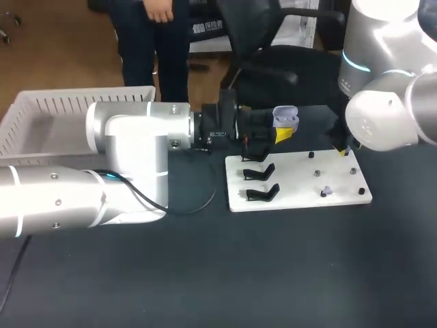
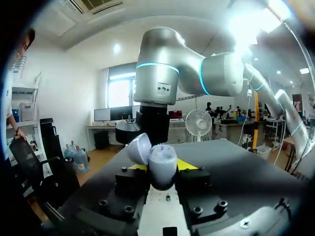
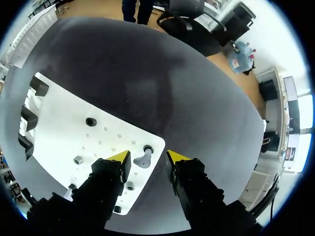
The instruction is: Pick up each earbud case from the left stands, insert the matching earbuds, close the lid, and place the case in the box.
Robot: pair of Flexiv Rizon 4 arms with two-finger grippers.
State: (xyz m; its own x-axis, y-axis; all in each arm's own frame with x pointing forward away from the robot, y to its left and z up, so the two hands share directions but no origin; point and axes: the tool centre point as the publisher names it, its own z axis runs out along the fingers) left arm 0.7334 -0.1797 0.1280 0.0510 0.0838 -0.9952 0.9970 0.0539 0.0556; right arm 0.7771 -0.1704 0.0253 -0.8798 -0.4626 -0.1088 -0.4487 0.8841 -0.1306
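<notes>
- Right jaws: standing open with nothing held, yellow tips apart, pointing down at the white board (image 3: 59,132).
- A small purple earbud (image 3: 142,159) lies on the board directly ahead of the gap between the right fingers and touches neither. I cannot tell from this view which way its long axis runs.
- A short peg (image 3: 147,148) stands just beside the earbud, and the board's corner edge is close by. In my judgement a straight descent suits better than a sideways approach.
- Left jaws: closed on the purple case (image 2: 162,167), gripping its body from both sides. The lid (image 2: 139,147) is swung open and the mouth faces up.
- In the head view the case (image 1: 285,121) is held at upper centre, above the board's far edge. The right arm (image 1: 382,123) is near it at upper right.
- The right arm is the nearer to the earbud. The likely next step is to lift it and carry it across to the open case.
- The black stands (image 1: 263,174) fill the board's left side, below the case.
- The white box (image 1: 41,116) sits at upper left on the worktop (image 1: 205,273), behind the left arm (image 1: 136,137) and well apart from the case.
</notes>
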